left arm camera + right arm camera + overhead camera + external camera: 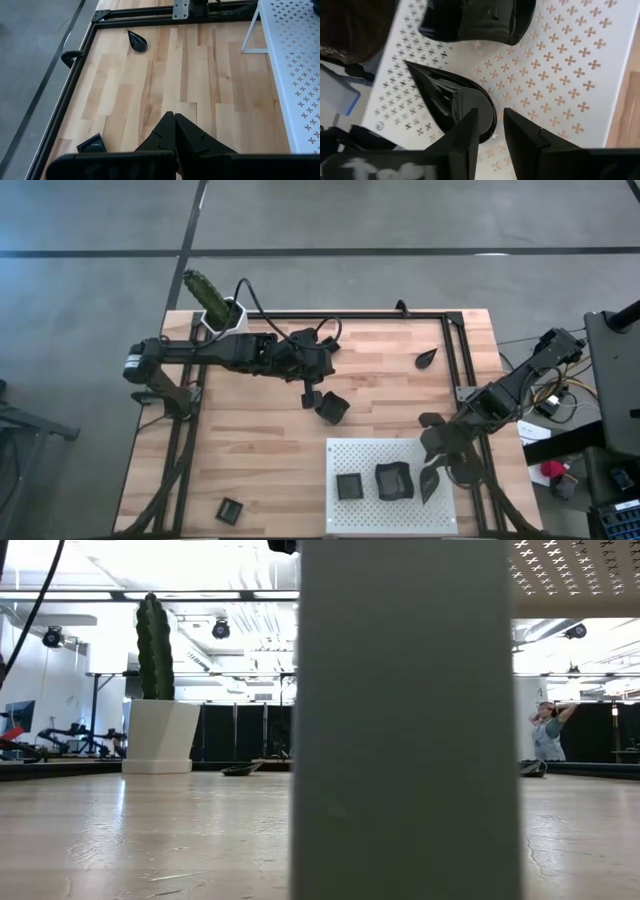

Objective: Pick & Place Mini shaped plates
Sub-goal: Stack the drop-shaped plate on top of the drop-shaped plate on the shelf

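The mini shaped plates are small black dishes. On the white perforated board lie a square one, a wavy-edged one and a teardrop one. My right gripper hangs open just over the teardrop plate's round end, and the plate's edge and bare board show in its gap. My left gripper is shut with nothing in it, above the table's middle. A square plate lies on the wood beside it. My right gripper comes slanting down from the table's right side. One finger stands in front of the teardrop plate's round end. Whether that finger touches it, I cannot tell. The plate lies flat on the board.
Another teardrop plate lies at the far right and a square one near the front left. A white pot with a cactus stands at the far left. The board's white leg blocks the low view. A person stands far behind.
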Tool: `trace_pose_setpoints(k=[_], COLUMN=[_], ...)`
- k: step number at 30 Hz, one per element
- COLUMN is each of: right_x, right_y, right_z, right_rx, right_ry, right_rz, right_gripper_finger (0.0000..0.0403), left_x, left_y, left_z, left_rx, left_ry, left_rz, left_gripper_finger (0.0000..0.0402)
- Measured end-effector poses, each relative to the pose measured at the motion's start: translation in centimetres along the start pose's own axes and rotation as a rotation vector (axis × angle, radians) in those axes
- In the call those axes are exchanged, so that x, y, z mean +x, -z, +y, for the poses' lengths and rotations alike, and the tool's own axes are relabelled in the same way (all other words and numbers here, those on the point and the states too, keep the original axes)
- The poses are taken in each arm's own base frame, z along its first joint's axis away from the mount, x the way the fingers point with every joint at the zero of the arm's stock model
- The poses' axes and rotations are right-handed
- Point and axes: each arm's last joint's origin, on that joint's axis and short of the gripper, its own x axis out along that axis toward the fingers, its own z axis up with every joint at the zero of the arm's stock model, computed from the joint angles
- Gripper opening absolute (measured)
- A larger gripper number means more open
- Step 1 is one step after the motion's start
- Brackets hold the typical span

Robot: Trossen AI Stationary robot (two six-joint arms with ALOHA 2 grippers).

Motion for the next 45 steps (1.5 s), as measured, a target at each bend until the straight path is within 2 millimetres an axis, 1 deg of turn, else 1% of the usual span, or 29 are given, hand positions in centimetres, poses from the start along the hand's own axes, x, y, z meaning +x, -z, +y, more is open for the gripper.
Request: trace_pose_setpoints(k=[9,13,15,19,25,30,40,45], right_x=[-3.3,-4.0,-3.8,-2.6,-0.7,0.8,1.3,1.6], right_y=[0.2,0.4,0.4,0.2,-0.7,-1.0,-1.2,-0.9], right_z=[0.5,0.5,0.4,0.2,0.3,0.3,0.3,0.1], right_rx=[-0.020,-0.031,-0.046,-0.074,-0.139,-0.136,-0.137,-0.130], right_ry=[-0.065,-0.078,-0.060,0.003,0.021,0.044,0.044,0.046], right_rz=[-0.112,-0.142,-0.145,-0.121,-0.087,-0.040,-0.030,-0.013], right_gripper_finger=[0.0069,0.0062,0.0060,0.0057,0.0051,0.0052,0.0052,0.0052], left_x=[0.0,0.0,0.0,0.0,0.0,0.0,0.0,0.0], left_y=[0.0,0.0,0.0,0.0,0.1,0.1,0.2,0.2], left_z=[0.0,0.0,0.0,0.0,0.0,0.0,0.0,0.0], left_rx=[0.000,0.000,0.001,0.001,0.001,0.003,0.003,0.004], left_ry=[0.000,0.000,0.000,0.000,0.000,0.000,0.000,0.000], left_rz=[0.000,0.001,0.001,0.002,0.005,0.013,0.016,0.018], left_gripper_finger=[0.0000,0.0000,0.0000,0.0000,0.0000,0.0000,0.0000,0.0000])
